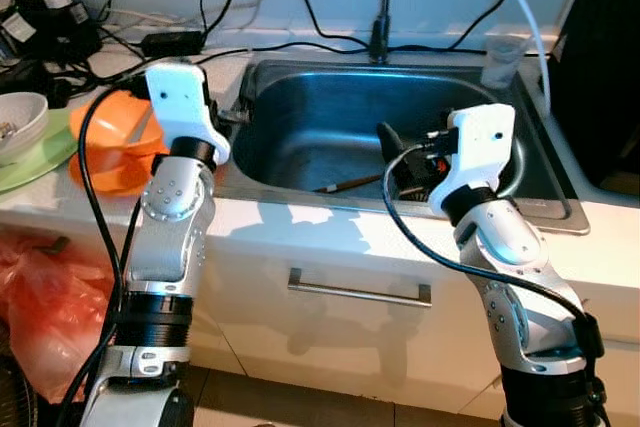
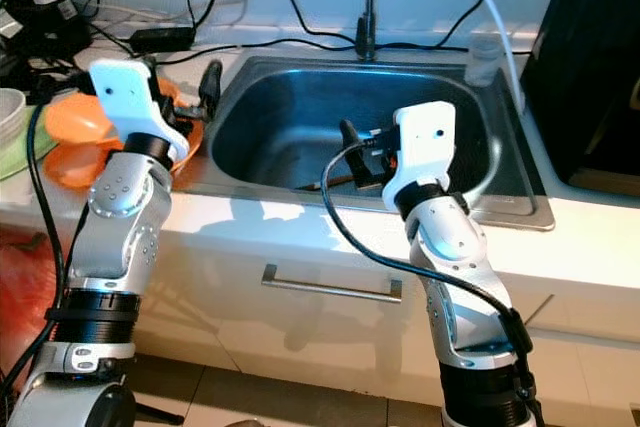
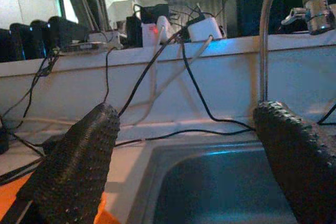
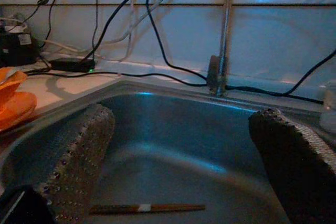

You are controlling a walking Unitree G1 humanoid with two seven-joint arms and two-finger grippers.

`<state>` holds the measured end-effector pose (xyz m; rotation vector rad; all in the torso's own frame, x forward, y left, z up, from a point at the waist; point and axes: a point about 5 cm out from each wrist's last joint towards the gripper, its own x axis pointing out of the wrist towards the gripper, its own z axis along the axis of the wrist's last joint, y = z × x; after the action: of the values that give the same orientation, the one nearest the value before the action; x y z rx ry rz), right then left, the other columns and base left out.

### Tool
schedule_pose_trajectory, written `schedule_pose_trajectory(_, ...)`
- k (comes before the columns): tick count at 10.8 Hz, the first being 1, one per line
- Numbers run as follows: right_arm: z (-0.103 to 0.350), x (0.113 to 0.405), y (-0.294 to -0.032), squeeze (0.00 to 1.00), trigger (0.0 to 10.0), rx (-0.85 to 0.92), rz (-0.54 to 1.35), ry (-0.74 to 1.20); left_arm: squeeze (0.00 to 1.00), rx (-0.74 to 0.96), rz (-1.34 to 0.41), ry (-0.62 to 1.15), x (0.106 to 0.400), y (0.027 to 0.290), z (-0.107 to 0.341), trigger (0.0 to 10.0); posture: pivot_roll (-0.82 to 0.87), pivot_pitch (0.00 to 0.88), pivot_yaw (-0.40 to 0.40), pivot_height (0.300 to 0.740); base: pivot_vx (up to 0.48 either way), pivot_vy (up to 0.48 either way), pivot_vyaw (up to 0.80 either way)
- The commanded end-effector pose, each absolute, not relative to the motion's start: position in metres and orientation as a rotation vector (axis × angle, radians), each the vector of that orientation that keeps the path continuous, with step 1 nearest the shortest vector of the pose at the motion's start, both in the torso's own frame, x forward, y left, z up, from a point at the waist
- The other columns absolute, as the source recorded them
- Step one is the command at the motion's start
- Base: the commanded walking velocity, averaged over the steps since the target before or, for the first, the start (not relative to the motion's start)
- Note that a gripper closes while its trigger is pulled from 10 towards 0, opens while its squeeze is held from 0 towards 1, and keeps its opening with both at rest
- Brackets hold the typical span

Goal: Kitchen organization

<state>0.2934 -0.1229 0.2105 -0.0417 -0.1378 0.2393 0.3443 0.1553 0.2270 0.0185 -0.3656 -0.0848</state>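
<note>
A steel sink (image 1: 320, 112) is set into the white counter in front of me. A thin brown chopstick (image 1: 345, 184) lies on the sink floor near the front wall, and the right wrist view has the same chopstick (image 4: 147, 208) just below the fingers. My right gripper (image 1: 405, 169) hangs open over the front right of the basin, a little above the chopstick, holding nothing. My left gripper (image 1: 232, 113) is open and empty at the sink's left rim, beside stacked orange bowls (image 1: 115, 142). Its fingers (image 3: 79, 166) point across the basin toward the back wall.
A faucet (image 1: 381, 7) with a white hose stands behind the sink, and a clear cup (image 1: 500, 59) sits at the back right corner. A green plate (image 1: 30, 162) holding a white bowl (image 1: 20, 122) lies far left. Black cables cross the back counter. A red bag (image 1: 45, 297) sits on the floor at left.
</note>
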Motion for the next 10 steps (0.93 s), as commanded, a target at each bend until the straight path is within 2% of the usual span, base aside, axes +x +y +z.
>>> schedule_pose_trajectory(1, 0.2153, 0.2968, -0.1234, 0.0, 10.0, -0.04, 0.224, -0.161, 0.0, 0.006, -0.098, -0.378, 0.3462, 0.1531, 0.237, 10.0, 0.01, 0.0, 0.08, 0.74, 0.0, 0.0, 0.0)
schedule_pose_trajectory(3, 0.2151, 0.2966, -0.1247, 0.0, 10.0, -0.043, 0.21, -0.163, 0.0, 0.006, -0.102, -0.378, 0.3476, 0.1537, 0.2405, 10.0, 0.0, 0.0, 0.085, 0.74, 0.0, 0.0, 0.0)
schedule_pose_trajectory(6, 0.2149, 0.2978, -0.1271, 0.0, 10.0, -0.045, 0.188, -0.17, 0.0, 0.002, -0.117, -0.377, 0.3483, 0.1504, 0.2433, 10.0, 0.0, 0.0, 0.087, 0.74, 0.27, 0.0, 0.0)
schedule_pose_trajectory(10, 0.2142, 0.2986, -0.1272, 0.0, 10.0, -0.046, 0.185, -0.17, 0.0, -0.028, -0.107, -0.352, 0.3504, 0.1494, 0.24, 10.0, 0.0, 0.0, 0.086, 0.74, 0.0, 0.0, 0.0)
